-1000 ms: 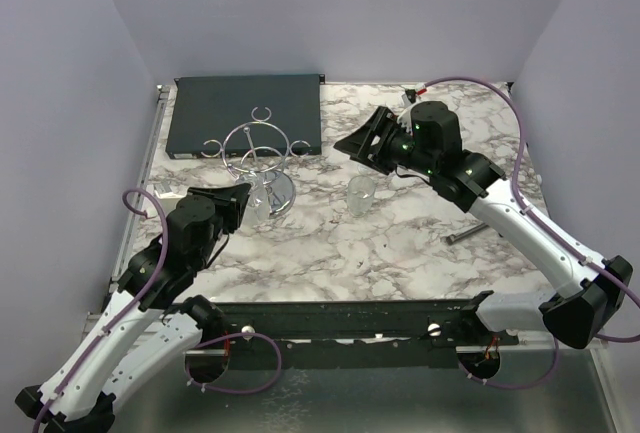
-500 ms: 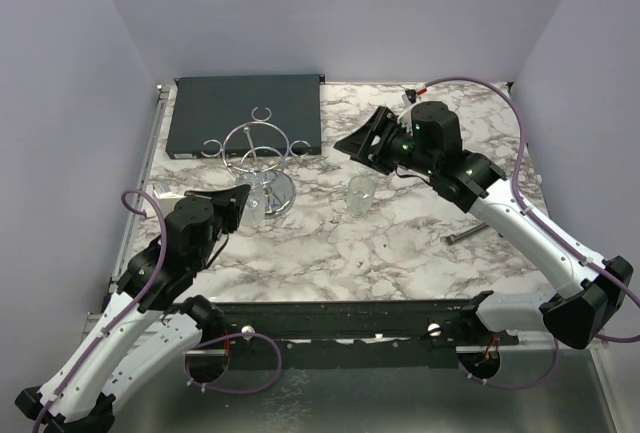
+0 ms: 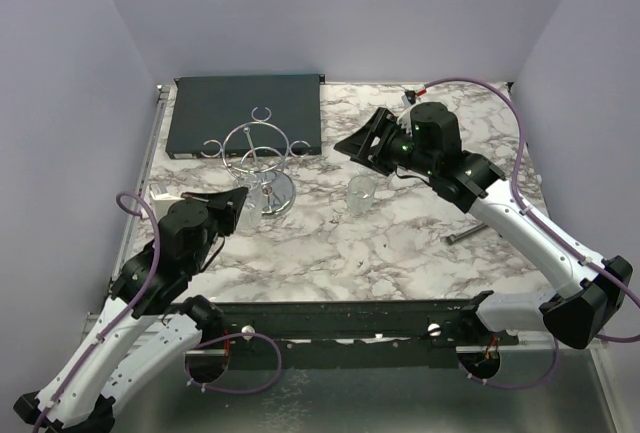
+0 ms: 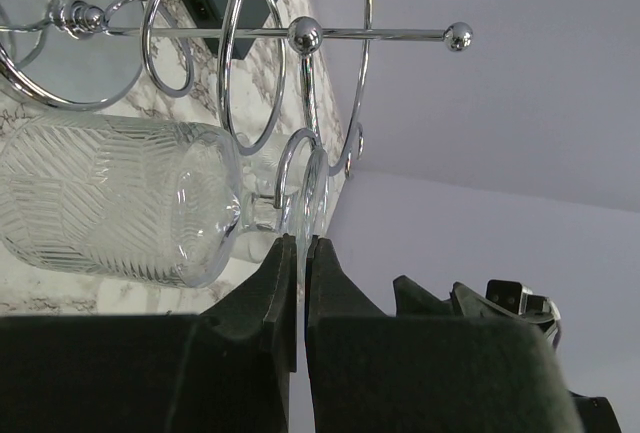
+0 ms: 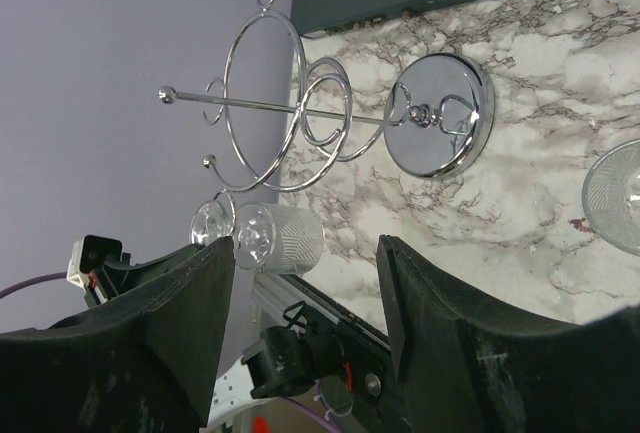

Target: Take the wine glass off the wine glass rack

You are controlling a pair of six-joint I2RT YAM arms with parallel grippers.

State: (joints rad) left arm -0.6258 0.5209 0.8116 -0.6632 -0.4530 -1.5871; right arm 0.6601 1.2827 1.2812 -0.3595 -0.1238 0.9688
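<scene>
The wine glass rack (image 3: 262, 153) is a chrome wire stand with a round disc base, at the back left of the marble table; it also shows in the right wrist view (image 5: 440, 113). My left gripper (image 3: 238, 205) is shut on the thin foot of a ribbed clear wine glass (image 4: 110, 203), which hangs upside down just near-left of the rack. In the left wrist view the fingertips (image 4: 282, 258) pinch the foot edge-on, and the stem sits by a small wire loop (image 4: 300, 168). I cannot tell whether it is clear of the loop. My right gripper (image 3: 365, 138) is open and empty, right of the rack.
A second clear glass (image 3: 360, 196) stands upright on the table right of the rack's base. A flat dark grey box (image 3: 245, 113) lies at the back behind the rack. A short dark metal bar (image 3: 465, 236) lies at the right. Purple walls close in the sides.
My left gripper has just closed on the foot of the wine glass and has barely moved. The right arm has barely moved.
</scene>
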